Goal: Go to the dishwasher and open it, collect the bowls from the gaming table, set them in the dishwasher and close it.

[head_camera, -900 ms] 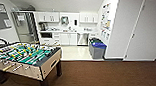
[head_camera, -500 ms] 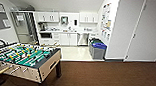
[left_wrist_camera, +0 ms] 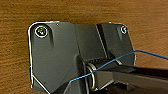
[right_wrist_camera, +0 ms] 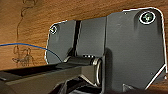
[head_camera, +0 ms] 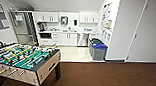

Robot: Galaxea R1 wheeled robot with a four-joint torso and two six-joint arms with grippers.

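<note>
A: What does the head view give?

B: A kitchenette at the far end. The dishwasher (head_camera: 83,39) sits under the counter (head_camera: 69,32), steel front shut, white cabinets (head_camera: 69,39) to its left. Two bins (head_camera: 98,50) with blue and green lids stand just right of it, nearer us. A football table (head_camera: 26,59) with a green field fills the near left, on brown carpet (head_camera: 105,77).

A: And the wrist views?

B: Wood-grain floor (left_wrist_camera: 82,11) under each arm, which the head view lacks, and a thin blue cable (left_wrist_camera: 112,61) crossing the dark plate.

A: The hands, wide or narrow?

B: Cannot tell for either.
</note>
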